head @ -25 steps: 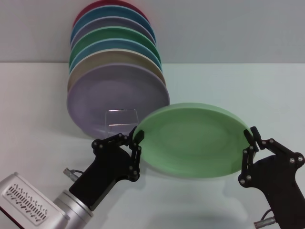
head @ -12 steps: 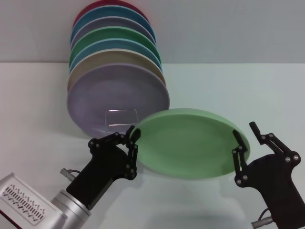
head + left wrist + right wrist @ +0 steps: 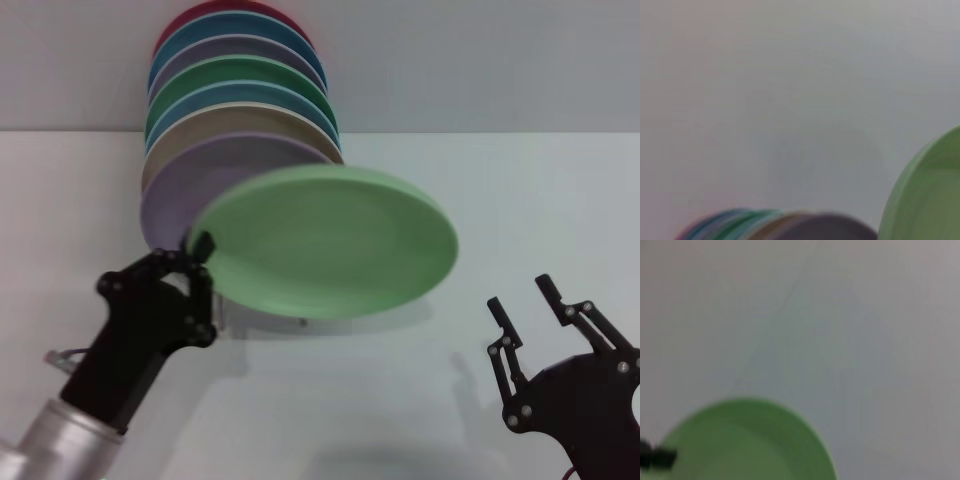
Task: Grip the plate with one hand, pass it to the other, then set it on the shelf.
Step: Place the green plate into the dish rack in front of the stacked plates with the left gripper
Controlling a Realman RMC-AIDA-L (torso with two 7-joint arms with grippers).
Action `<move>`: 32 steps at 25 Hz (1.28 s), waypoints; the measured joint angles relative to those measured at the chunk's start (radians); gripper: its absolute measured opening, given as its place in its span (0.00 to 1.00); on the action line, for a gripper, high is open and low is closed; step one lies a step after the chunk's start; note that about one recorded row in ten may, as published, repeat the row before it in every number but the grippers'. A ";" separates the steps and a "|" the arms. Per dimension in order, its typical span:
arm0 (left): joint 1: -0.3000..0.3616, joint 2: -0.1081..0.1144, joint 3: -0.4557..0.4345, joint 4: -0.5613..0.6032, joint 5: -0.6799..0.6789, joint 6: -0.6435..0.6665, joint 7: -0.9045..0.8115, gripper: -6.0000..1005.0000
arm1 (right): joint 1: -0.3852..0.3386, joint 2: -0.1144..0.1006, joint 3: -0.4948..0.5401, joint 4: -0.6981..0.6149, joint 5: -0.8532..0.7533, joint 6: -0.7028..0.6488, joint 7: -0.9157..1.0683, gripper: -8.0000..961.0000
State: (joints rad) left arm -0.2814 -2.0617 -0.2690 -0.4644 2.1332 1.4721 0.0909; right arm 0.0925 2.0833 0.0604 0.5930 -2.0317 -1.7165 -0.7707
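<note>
The left gripper (image 3: 200,250) pinches the mint-green plate (image 3: 325,240) by its rim between its fingers, holding it raised above the bench (image 3: 520,200) before the racked plates (image 3: 235,100), while the right gripper (image 3: 527,305) sits apart, fingers spread.

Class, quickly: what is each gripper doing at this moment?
Left gripper: closed on the mint-green plate.
Right gripper: open, holding nothing.
</note>
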 joint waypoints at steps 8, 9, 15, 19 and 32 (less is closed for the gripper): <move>0.025 0.003 -0.070 0.064 -0.002 0.180 -0.125 0.05 | 0.005 0.005 0.014 -0.037 0.004 0.068 0.002 0.37; 0.023 0.003 -0.083 0.070 -0.002 0.184 -0.126 0.05 | 0.010 0.005 0.021 -0.044 0.007 0.072 0.002 0.37; -0.002 -0.002 -0.123 0.117 -0.001 0.185 -0.114 0.05 | 0.022 0.004 0.029 -0.050 0.028 0.086 0.005 0.37; -0.023 -0.005 -0.130 0.160 -0.005 0.173 -0.113 0.05 | 0.026 0.004 0.037 -0.052 0.032 0.088 0.005 0.37; -0.042 -0.007 -0.135 0.194 -0.001 0.119 -0.064 0.05 | 0.044 0.003 0.069 -0.069 0.070 0.091 0.016 0.37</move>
State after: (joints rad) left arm -0.3234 -2.0691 -0.4040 -0.2706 2.1324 1.5912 0.0272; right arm 0.1366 2.0862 0.1293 0.5239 -1.9619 -1.6258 -0.7546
